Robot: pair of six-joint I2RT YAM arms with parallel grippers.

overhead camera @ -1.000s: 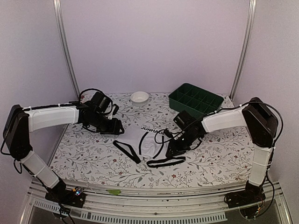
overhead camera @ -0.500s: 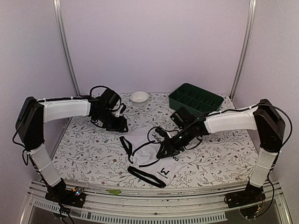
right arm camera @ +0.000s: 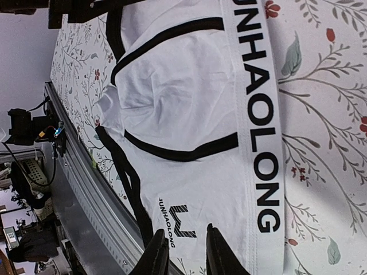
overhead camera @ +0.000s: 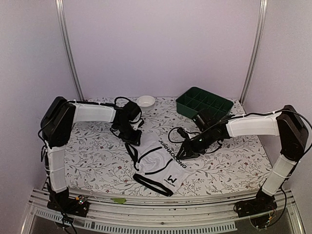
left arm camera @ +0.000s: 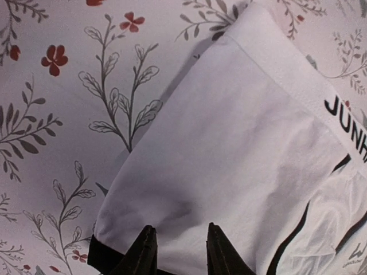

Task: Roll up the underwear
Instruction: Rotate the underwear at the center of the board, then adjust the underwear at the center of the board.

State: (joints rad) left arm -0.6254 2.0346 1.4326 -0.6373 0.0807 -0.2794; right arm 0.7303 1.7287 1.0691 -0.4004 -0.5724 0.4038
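Observation:
The underwear lies spread on the flowered table, white with black stripes and a waistband lettered JUNHAOLONG. My left gripper is at its far left corner. In the left wrist view the left gripper has its jaws apart, tips on the white underwear, which puckers between them near a black hem. My right gripper is at the waistband's right end. In the right wrist view the right gripper shows a narrow gap, with the underwear flat below beside a small logo. I see nothing clamped.
A small white bowl sits at the back centre. A green compartment tray stands at the back right, just behind the right arm. The table's metal front rail runs close to the garment's front hem.
The underwear was already spread out toward the front a moment ago, lettering now fully readable. My left arm swung right onto its corner with jaws narrowing. My right gripper shifted right.

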